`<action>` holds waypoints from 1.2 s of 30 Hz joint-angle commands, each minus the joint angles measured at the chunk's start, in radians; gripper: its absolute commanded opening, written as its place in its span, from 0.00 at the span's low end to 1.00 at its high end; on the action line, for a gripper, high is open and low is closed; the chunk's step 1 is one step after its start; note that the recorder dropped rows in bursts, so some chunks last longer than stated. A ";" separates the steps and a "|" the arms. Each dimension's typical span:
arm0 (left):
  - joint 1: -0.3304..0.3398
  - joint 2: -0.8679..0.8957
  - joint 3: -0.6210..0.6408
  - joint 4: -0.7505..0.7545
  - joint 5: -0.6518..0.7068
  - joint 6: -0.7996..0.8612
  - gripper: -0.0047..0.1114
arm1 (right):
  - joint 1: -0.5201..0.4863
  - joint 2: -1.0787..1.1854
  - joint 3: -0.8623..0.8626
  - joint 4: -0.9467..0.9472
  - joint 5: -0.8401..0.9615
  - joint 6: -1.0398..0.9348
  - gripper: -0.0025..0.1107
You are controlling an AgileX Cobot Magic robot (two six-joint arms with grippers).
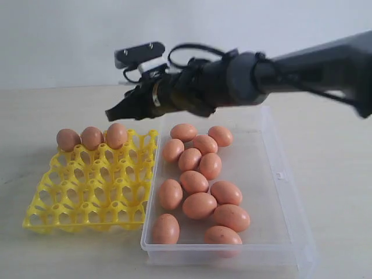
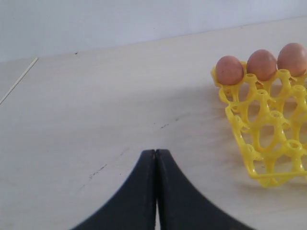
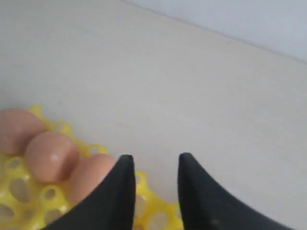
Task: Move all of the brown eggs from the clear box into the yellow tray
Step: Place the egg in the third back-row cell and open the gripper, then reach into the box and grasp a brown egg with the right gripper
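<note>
Left end effector: clenched, its fingers pressed flat together with nothing between them, well above the bare tabletop.
Yellow tray: on the left of the tabletop, right up against the box.
Brown eggs in tray: three, side by side along the far row.
Right end effector: released, fingers apart and holding nothing, hovering over the tray's far edge just beside the third egg.
Clear box: right of the tray.
Brown eggs in box: thirteen, lying loose, crowded toward the box's left side.
</note>
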 commanded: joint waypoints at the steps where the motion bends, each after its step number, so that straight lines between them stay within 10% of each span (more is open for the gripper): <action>1: -0.006 -0.006 -0.004 -0.002 -0.009 -0.005 0.04 | -0.002 -0.157 -0.006 0.000 0.380 -0.174 0.08; 7: -0.006 -0.006 -0.004 -0.002 -0.009 -0.005 0.04 | -0.002 -0.261 0.003 0.023 0.791 -0.227 0.02; 13: -0.006 -0.006 -0.004 -0.002 -0.009 -0.005 0.04 | -0.014 -0.322 0.156 0.253 0.810 -0.382 0.04; 25: -0.006 -0.006 -0.004 -0.002 -0.009 -0.005 0.04 | -0.025 -0.335 0.313 0.393 0.772 -0.482 0.57; 36: -0.006 -0.006 -0.004 -0.002 -0.009 -0.005 0.04 | -0.028 -0.286 0.313 0.366 0.710 -0.514 0.58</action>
